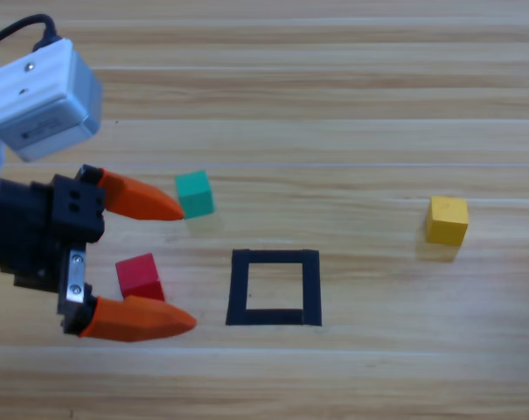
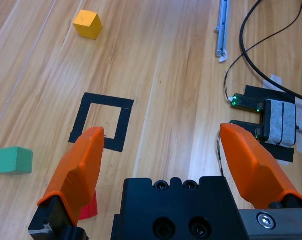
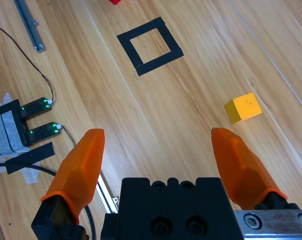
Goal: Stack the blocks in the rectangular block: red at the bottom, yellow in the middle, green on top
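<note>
The rectangular block (image 1: 274,288) contains bare wood only. Left gripper (image 1: 172,265) jaws are spread wide, gripping nothing; the red cube (image 1: 140,277) sits between them. Green cube (image 1: 195,193) lies near the upper jaw tip. Yellow cube (image 1: 447,219) lies well right. Right gripper (image 3: 160,145) is wide open, unloaded.

Three cubes, one taped frame, two grippers.
One red cube (image 1: 140,277), one yellow cube (image 1: 446,220), one green cube (image 1: 195,193); one black frame (image 1: 274,287); left gripper (image 1: 163,264), right gripper (image 3: 163,165).
</note>
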You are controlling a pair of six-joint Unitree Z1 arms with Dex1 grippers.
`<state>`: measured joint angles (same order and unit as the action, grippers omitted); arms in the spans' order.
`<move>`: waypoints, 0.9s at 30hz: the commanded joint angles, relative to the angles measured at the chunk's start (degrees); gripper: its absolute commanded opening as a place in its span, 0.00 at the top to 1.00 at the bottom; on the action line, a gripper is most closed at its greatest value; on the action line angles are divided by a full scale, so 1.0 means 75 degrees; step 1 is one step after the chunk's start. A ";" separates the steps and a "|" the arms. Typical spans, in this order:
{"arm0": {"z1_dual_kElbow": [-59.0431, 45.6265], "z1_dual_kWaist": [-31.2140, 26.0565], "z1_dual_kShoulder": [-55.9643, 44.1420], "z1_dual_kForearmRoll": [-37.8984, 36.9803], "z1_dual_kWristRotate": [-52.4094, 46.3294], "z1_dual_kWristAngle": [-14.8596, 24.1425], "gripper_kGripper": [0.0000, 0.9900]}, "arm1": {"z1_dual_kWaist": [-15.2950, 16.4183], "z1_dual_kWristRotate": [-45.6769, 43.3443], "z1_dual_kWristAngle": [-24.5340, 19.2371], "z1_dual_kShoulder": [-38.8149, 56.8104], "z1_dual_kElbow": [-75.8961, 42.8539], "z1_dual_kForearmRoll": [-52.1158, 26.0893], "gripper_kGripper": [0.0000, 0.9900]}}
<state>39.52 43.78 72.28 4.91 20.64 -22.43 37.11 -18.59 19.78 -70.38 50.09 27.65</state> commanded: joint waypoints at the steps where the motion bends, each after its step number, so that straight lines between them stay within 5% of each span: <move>1: -0.0183 0.0163 0.0078 -0.0057 0.0049 0.0073 0.00 | 0.0232 -0.0040 0.0035 -0.0144 -0.0151 -0.0147 0.05; 9: -0.0206 0.0151 0.0031 -0.0057 -0.0221 0.0296 0.00 | 0.0232 0.1026 -0.0786 -0.0565 -0.0186 -0.0522 0.05; 14: 0.0098 0.0010 -0.0391 0.0143 -0.2119 0.1761 0.00 | 0.0232 0.2725 -0.2227 -0.1304 -0.0151 -0.1015 0.09; 20: 0.1282 -0.0130 -0.0402 0.2311 -0.5658 0.4081 0.00 | 0.0232 0.4507 -0.3387 -0.2147 -0.0116 -0.1542 0.09; 27: 0.2231 -0.0318 0.0102 0.4022 -0.8002 0.4257 0.00 | 0.0232 0.5257 -0.3434 -0.2687 0.0013 -0.1542 0.09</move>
<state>54.29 42.79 70.83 30.64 -34.80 8.14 37.34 19.88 -4.53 -86.24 50.04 16.82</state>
